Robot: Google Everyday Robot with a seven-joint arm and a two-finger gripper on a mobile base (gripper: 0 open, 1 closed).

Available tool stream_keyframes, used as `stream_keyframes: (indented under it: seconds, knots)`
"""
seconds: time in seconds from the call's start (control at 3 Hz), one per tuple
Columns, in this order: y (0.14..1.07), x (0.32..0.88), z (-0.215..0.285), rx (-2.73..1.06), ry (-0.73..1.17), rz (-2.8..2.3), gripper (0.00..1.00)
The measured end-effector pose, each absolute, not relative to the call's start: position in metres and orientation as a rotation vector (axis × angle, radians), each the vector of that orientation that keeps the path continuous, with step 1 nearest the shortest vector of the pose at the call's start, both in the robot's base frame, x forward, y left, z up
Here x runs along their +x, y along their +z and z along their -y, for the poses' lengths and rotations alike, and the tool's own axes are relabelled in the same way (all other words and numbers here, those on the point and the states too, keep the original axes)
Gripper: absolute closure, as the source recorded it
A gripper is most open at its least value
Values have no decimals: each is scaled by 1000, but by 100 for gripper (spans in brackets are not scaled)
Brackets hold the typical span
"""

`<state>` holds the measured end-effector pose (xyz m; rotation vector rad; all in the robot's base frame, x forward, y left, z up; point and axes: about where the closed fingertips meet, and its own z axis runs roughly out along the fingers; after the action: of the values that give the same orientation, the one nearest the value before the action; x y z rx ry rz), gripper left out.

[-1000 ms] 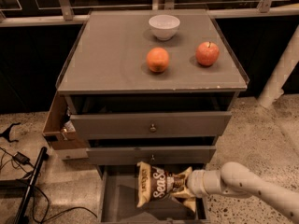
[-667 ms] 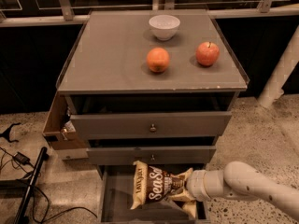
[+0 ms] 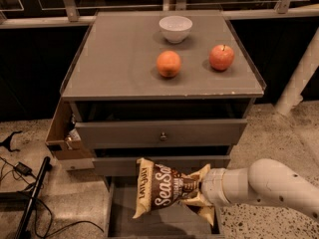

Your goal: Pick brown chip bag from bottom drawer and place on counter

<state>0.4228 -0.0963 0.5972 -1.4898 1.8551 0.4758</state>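
Rising slightly since 0.7 s ago, the brown chip bag [image 3: 167, 193] is now hanging just above the bottom drawer [image 3: 149, 225], lettering facing up, its free end drooping over the drawer's left side. The gripper [image 3: 202, 195] is clenching the bag's crumpled cream end, above the drawer's right side. The bag is looking light, soft and crinkly, probably slick, with fragile contents, so a pinch on the sealed end is suiting it better than squeezing the middle. The bench [image 3: 119, 59], well above the drawer, is carrying 1 orange [image 3: 169, 63], 1 apple [image 3: 221, 57] and 1 bowl [image 3: 175, 28]
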Motion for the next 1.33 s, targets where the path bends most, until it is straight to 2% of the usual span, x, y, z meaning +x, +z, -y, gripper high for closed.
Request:
stream_keyframes:
  seconds: [0.67, 1.33]
  knots:
    - [625, 426, 91, -1497, 495, -1850, 100]
    - [767, 457, 43, -1538, 492, -1743, 100]
